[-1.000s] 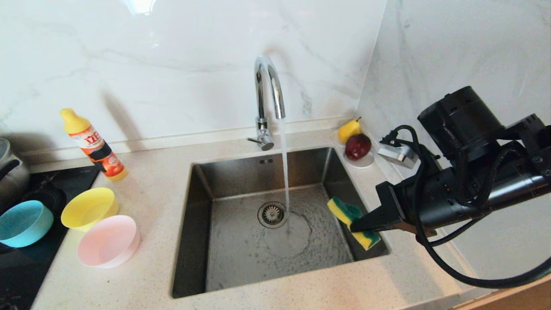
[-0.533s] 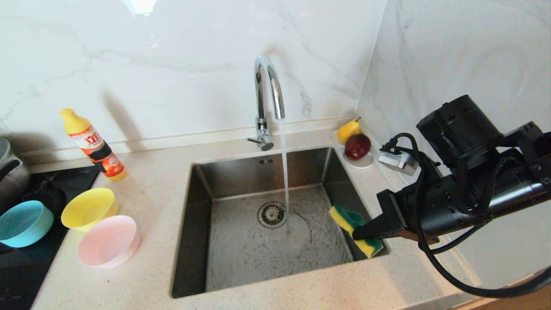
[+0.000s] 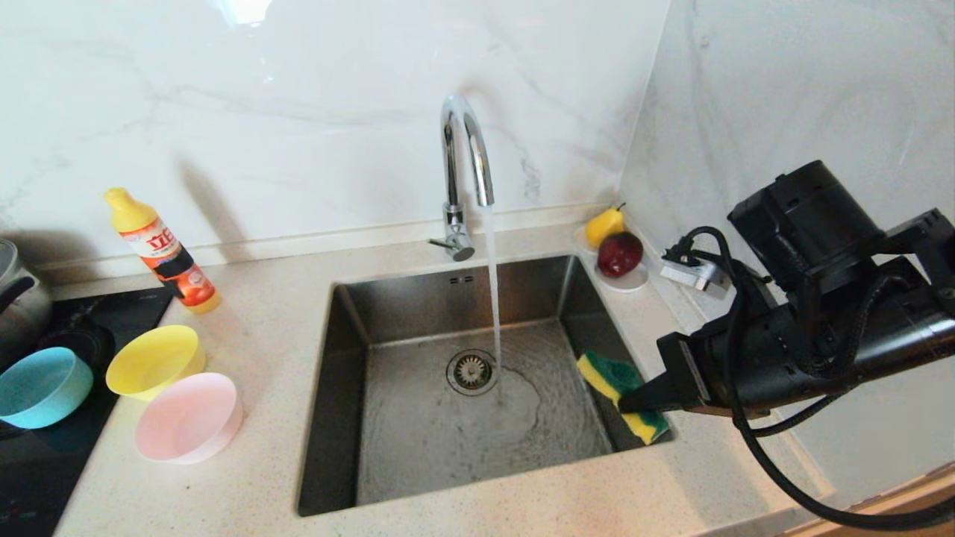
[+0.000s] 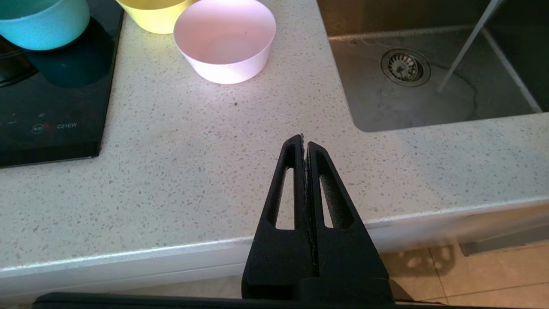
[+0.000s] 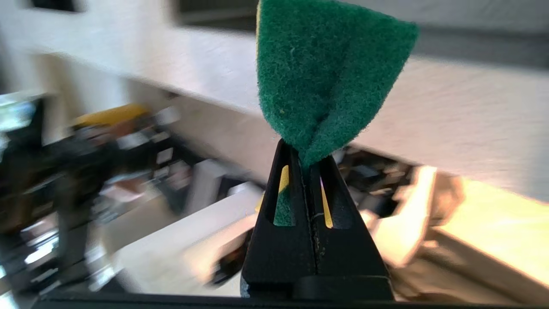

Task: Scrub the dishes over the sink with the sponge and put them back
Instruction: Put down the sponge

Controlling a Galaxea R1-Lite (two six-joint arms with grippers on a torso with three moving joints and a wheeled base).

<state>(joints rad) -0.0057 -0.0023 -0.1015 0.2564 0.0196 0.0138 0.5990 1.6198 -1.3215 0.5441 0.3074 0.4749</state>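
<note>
Jaws: right gripper clamped on the sponge, over the right edge of the sink; left gripper closed, empty, above the counter front. Bowls, pink, yellow, teal, sit left of the sink; pink nearest the left gripper, ahead and slightly leftward.

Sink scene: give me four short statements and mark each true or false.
1. The right gripper pinches the sponge over the sink. True.
2. The faucet is off. False: water runs from it.
3. The left gripper holds the pink bowl. False: it is shut on nothing, above the counter.
4. The yellow bowl stands beside the pink bowl. True.
</note>
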